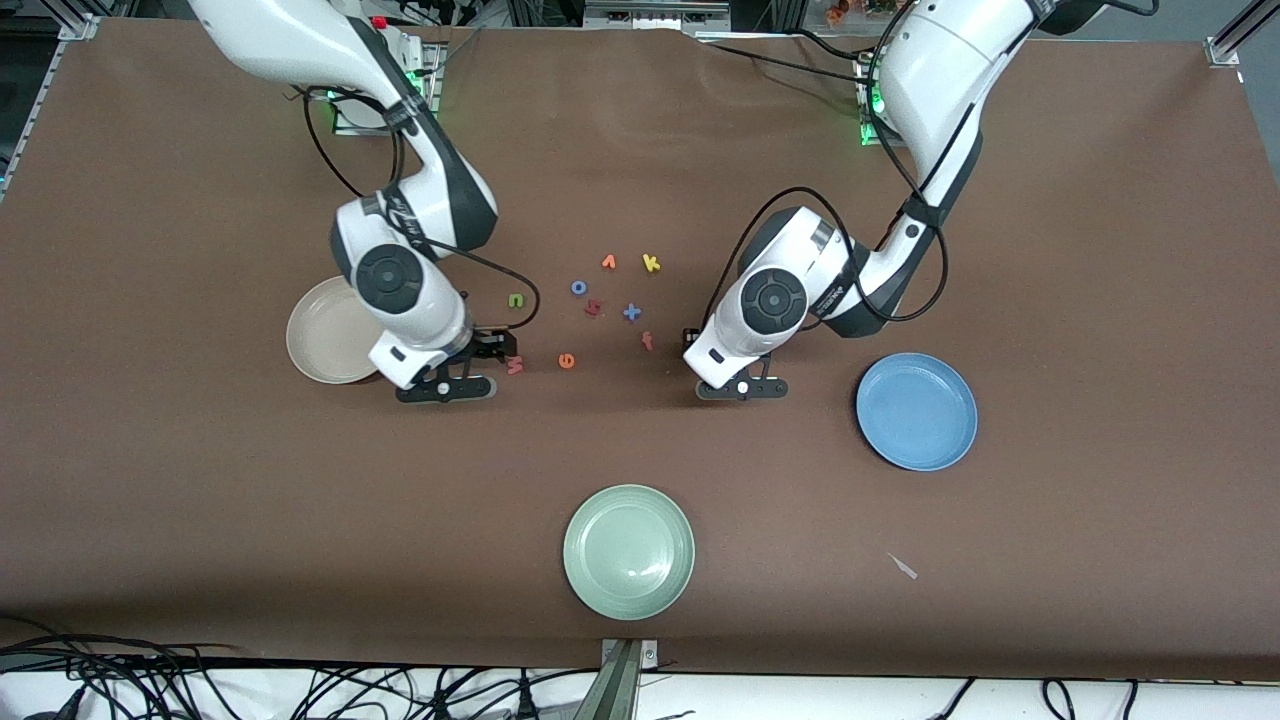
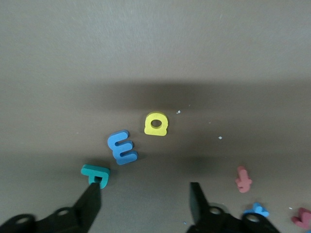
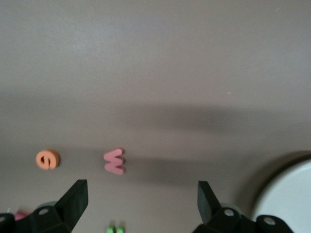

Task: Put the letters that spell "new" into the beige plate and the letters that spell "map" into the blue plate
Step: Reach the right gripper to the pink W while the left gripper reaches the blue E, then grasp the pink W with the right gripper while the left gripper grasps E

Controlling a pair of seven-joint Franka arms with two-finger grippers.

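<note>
the pale green plate (image 1: 628, 551) is sitting nearest the front edge of the desk, the blue plate (image 1: 917, 411) toward the left arm's end, the beige plate (image 1: 331, 331) toward the right arm's end, half hidden by the right arm.

the left gripper (image 2: 146, 206) is hanging low over the desk with fingers apart, one fingertip (image 2: 95, 193) lined up above the teal p (image 2: 95, 174), whose stem is pointing along the finger. just beside it the blue m (image 2: 122, 147) is lying on its side and the yellow a (image 2: 156, 124) flat. all three are hidden under the left arm in the front view.

the right gripper (image 3: 141, 204) is hanging with fingers spread wide and empty over the desk beside the pink w (image 1: 515, 365), lying sideways, with the orange e (image 1: 566, 361) near it and the green n (image 1: 516, 300) farther back.

small print on the left arm's wrist is too tiny for reading.
</note>
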